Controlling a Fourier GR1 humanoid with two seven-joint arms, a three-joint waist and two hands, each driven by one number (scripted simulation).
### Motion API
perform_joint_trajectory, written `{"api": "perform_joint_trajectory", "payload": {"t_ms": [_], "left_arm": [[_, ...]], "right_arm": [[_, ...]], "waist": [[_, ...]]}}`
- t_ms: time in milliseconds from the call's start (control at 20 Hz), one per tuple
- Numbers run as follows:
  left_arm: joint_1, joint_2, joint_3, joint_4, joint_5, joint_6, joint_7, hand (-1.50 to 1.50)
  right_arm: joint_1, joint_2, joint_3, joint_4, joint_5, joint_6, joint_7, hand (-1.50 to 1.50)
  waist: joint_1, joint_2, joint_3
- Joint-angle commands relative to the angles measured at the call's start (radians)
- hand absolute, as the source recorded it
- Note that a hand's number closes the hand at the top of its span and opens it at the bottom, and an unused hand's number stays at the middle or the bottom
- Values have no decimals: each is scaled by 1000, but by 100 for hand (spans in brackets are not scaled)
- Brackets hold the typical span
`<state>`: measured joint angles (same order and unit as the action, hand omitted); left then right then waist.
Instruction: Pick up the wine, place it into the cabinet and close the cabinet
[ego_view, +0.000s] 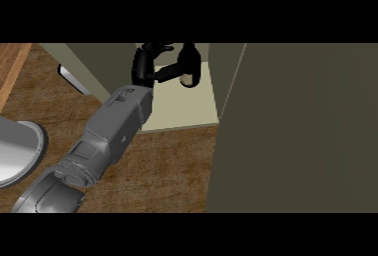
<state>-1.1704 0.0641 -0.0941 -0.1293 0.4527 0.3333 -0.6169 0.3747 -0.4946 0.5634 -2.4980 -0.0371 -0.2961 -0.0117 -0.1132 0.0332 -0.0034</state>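
Up inside the cabinet, the dark wine bottle stands on the pale shelf, with the left hand open beside it. Looks like the placing step. Next it'd need to back out, then swing the big door shut.

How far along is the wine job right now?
Done: the wine bottle is picked up and already inside the open cabinet. In hand: nothing, the hand has let go of it. Left: pull the arm out, close the cabinet door.
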Motion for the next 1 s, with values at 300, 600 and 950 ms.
{"api": "perform_joint_trajectory", "payload": {"t_ms": [300,600,950], "left_arm": [[-71,-10,52,-37,40,-183,3,-150],[-24,-63,32,-67,29,-203,-3,-150],[16,-64,4,-137,55,-172,17,-150]], "right_arm": [[57,-34,-23,-171,-55,-3,88,-150],[68,-15,-27,-172,-43,-29,101,-150],[107,-35,-21,-233,-29,-21,119,-150]], "waist": [[31,-12,2],[74,-28,3],[74,-37,2]]}}
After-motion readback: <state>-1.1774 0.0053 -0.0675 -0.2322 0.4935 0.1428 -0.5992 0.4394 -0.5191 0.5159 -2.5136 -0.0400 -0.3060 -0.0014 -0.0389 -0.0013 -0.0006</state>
